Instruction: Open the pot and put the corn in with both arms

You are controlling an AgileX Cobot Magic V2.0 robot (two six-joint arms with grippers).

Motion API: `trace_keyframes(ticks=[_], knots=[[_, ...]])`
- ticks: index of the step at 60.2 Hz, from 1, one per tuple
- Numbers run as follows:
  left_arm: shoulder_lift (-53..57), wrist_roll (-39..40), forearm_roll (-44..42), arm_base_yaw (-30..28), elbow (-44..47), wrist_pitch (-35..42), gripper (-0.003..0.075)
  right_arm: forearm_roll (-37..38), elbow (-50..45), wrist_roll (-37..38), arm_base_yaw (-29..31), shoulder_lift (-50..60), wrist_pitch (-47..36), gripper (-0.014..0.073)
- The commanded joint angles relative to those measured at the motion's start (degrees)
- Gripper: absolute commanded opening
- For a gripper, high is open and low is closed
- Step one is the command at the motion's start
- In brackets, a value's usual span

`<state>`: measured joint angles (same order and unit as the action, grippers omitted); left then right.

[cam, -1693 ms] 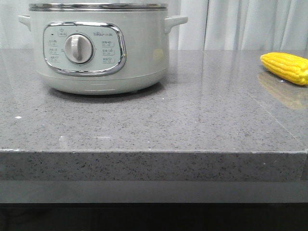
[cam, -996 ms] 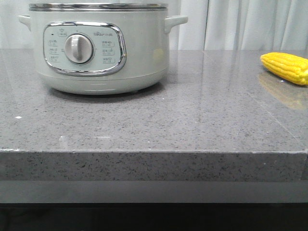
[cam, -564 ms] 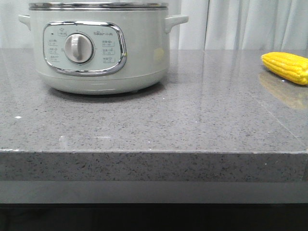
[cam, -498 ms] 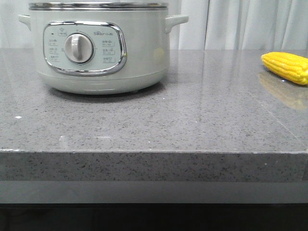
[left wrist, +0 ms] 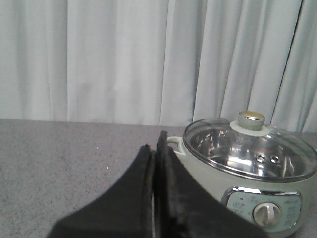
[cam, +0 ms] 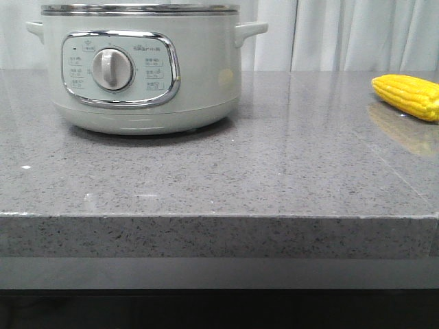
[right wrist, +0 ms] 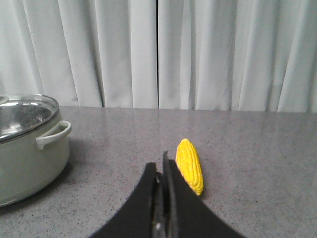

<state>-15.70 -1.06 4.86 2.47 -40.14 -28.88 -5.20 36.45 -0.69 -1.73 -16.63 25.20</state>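
Your front view cuts off the pale-green round cooker pot [cam: 140,68] above its rim; its glass lid [left wrist: 250,146] is on. The yellow corn cob [right wrist: 189,165] lies on the grey speckled surface [cam: 274,164], both black pincers [left wrist: 156,148] [right wrist: 162,171] pressed closed, empty.

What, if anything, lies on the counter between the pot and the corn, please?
Nothing: in the front view, only bare grey counter stretches between the pot and the corn.
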Motion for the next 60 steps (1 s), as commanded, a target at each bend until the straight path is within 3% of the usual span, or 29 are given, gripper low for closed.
trace_keyframes(ticks=[1,24,45,51,60], knots=[[-4.32,0.33,0.22,0.45,-3.69,0.6,-0.002,0.07,3.58,-0.19,0.33,-4.6,-1.34,-0.0066],[-10.79,0.33,0.45,0.45,-3.79,0.27,-0.002,0.07,3.51,-0.19,0.33,-14.69,3.37,-0.0066],[-12.37,0.33,-0.74,0.45,-3.69,0.05,-0.0014,0.07,3.51,-0.19,0.33,-16.89,4.8,-0.0059],[-12.37,0.33,-1.38,0.45,-3.69,0.06,0.0082,0.07,3.51,-0.19,0.33,-16.89,4.8,0.0036],[-12.37,0.33,-1.38,0.45,-3.69,0.42,0.0394,0.07,3.51,-0.19,0.33,-16.89,4.83,0.0402]])
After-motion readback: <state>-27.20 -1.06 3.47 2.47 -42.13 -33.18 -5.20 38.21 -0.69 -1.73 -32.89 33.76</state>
